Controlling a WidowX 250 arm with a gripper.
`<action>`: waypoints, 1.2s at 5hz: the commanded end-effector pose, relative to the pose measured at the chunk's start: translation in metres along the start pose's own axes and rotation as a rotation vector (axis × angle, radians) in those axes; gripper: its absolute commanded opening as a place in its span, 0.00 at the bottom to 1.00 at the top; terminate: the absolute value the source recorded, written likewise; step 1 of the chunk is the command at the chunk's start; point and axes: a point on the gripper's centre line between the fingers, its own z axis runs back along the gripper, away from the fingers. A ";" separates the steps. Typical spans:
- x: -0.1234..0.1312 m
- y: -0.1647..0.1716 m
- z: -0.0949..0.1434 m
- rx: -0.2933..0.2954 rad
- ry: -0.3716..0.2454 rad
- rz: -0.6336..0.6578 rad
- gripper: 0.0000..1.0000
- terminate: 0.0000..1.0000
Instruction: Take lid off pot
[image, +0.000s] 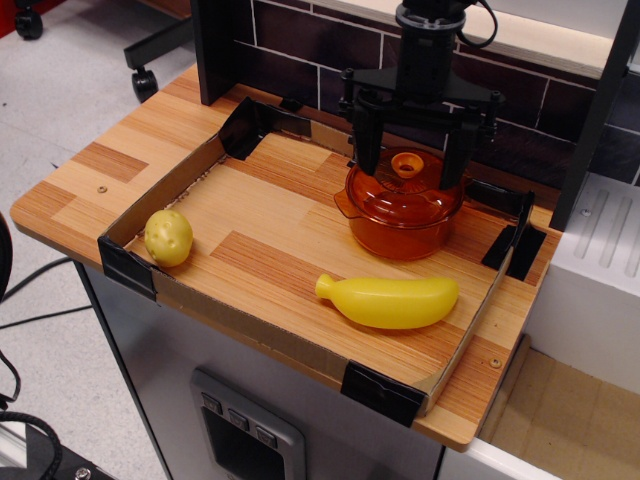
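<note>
The translucent orange pot (400, 225) stands at the back right of the wooden tray. The domed orange lid (400, 190) sits on it, with its small orange ring knob (406, 163) at the centre. My black gripper (410, 168) hangs right above the lid, wide open. Its left finger (366, 150) and right finger (455, 158) straddle the knob, one on each side, with their tips down near the lid's dome. Nothing is held.
A yellow toy banana (390, 301) lies in front of the pot. A yellow toy potato (168, 237) sits at the tray's left front corner. Low cardboard walls (250, 325) with black corner clips ring the tray. A dark brick wall stands behind.
</note>
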 end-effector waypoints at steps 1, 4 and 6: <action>0.015 -0.006 0.011 -0.029 -0.058 0.021 1.00 0.00; 0.018 -0.004 0.006 -0.036 -0.069 0.050 0.00 0.00; 0.029 0.002 0.029 -0.079 -0.091 0.098 0.00 0.00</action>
